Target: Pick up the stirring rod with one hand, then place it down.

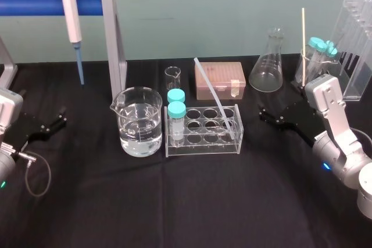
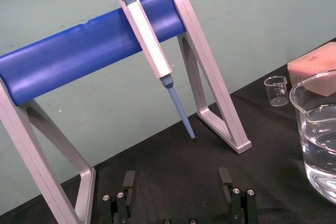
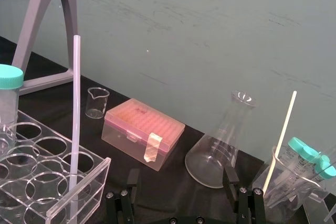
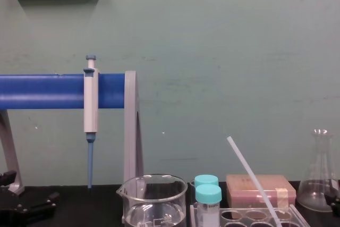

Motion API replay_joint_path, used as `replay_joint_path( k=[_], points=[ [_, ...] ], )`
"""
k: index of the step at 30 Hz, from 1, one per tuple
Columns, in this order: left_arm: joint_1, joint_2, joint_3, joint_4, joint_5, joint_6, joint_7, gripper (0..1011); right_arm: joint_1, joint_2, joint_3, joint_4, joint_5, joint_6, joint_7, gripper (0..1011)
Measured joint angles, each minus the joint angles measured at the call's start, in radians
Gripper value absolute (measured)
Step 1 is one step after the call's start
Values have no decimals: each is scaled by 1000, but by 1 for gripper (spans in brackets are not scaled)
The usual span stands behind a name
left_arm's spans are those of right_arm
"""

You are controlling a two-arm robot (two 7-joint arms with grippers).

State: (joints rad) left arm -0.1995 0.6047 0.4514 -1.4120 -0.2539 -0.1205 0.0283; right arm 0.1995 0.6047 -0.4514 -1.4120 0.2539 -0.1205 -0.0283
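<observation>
Black cloth-covered table (image 1: 174, 201) in front of you. Blue-barred grey metal stand (image 1: 110, 27) at far left. Clear plastic tube rack (image 1: 203, 148) at centre, with clear glass beaker of water (image 1: 139, 121) just left of it. Your left gripper (image 1: 58, 123) is at left, well apart from the glassware, jaws wide, holding nothing. Your right gripper (image 1: 270, 119) is near rack's right side, jaws wide, holding nothing. Long translucent-white stirring rod (image 1: 216, 100) leans tilted in rack, lower end seemingly in right front well.

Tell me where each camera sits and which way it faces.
Head: high, looking down at the table; left gripper and right gripper at the sides.
Chest: low, facing the wall across the table; left gripper at lower left.
Left wrist: behind its open fingers, facing the pipette.
Right wrist: behind its open fingers, facing the conical flask.
Shared: head, chest and right wrist all show the stirring rod.
</observation>
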Motion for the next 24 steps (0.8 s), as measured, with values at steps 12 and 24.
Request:
replay_joint_path(
  k=[12,24],
  points=[
    [0,0,0,0,0,0,0,1000,0,0,0,0,0,0,0,1002],
    [0,0,0,0,0,0,0,1000,0,0,0,0,0,0,0,1002]
  ],
)
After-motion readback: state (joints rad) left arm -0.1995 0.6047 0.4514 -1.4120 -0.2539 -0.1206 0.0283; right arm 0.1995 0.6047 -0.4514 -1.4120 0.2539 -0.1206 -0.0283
